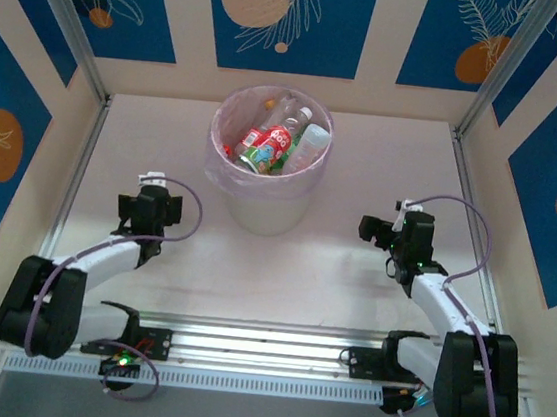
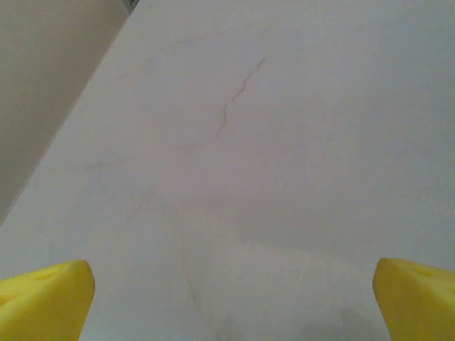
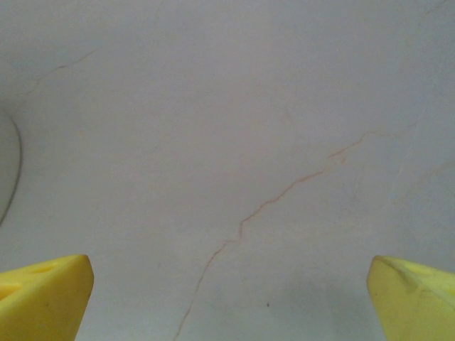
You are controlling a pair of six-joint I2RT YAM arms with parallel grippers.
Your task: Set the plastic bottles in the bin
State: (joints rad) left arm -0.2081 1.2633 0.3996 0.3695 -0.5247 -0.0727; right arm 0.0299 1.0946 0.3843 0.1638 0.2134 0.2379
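- Plastic bottles (image 1: 271,142) lie heaped inside the bin (image 1: 270,216), at the far centre of the table (image 1: 364,163).
- Left gripper (image 2: 231,288), left of the bin: jaws wide apart.
- Right gripper (image 3: 229,288), right of the bin: jaws wide apart.

Plastic bottles (image 1: 269,145) heaped inside pink-lined white bin (image 1: 264,207), table centre-back.
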